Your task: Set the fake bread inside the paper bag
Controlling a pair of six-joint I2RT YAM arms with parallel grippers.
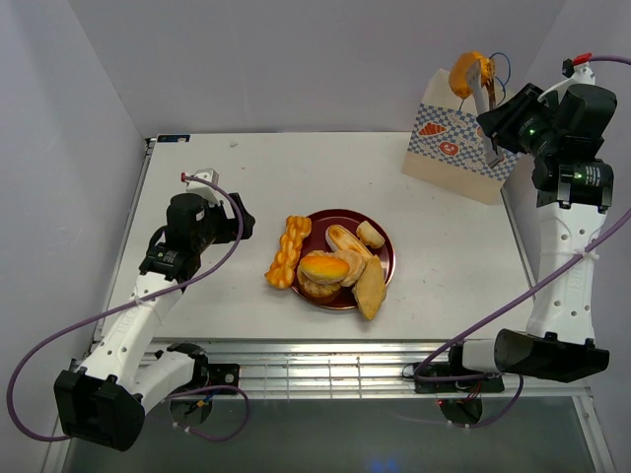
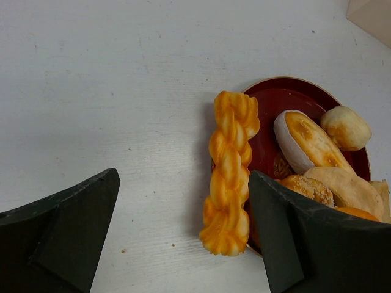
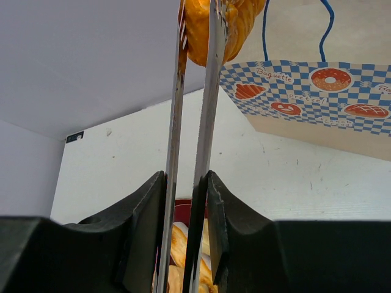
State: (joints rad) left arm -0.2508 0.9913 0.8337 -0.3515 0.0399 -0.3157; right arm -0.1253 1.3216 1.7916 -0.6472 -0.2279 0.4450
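Above the paper bag printed "Baguette", the right claw clamps metal tongs that hold an orange pastry while the left claw gapes.

1. I see a white table, scuffed and lightly speckled.
2. A dark red plate sits on it around the middle, a little to the right.
3. A braid lies on the table just left of the plate, running near to far and touching the plate's left rim.
4. The bag stands upright on the table at the far right corner, well apart from the plate.
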